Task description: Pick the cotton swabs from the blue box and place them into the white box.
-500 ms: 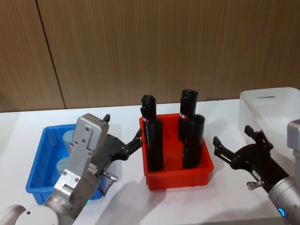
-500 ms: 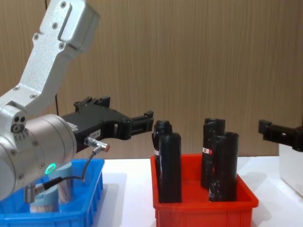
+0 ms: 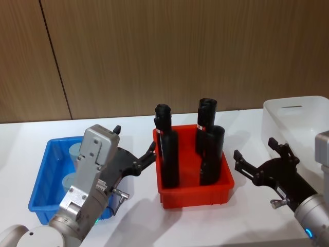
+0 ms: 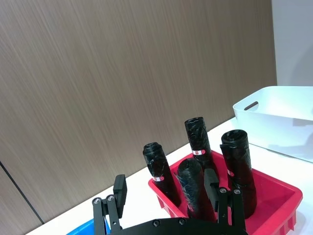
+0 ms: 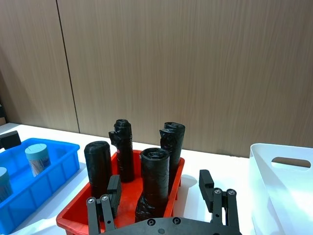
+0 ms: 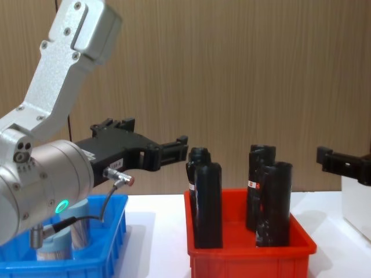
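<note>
Your head camera looks forward and down from above the table (image 3: 244, 128), taking in the blue box (image 3: 40, 177) at left, the red bin (image 3: 195, 196) at centre and the white box (image 3: 272, 126) at the right edge. Your chest camera sits lower, looking level across the table from close behind the left arm (image 6: 46, 174), and meets the red bin side-on. Your left wrist camera peers out over the left gripper (image 4: 165, 188) toward the red bin and white box; your right wrist camera, over the right gripper (image 5: 160, 186), faces the red bin and blue box. All four views share the red bin and the wood-panelled wall (image 3: 180, 51) behind it.
</note>
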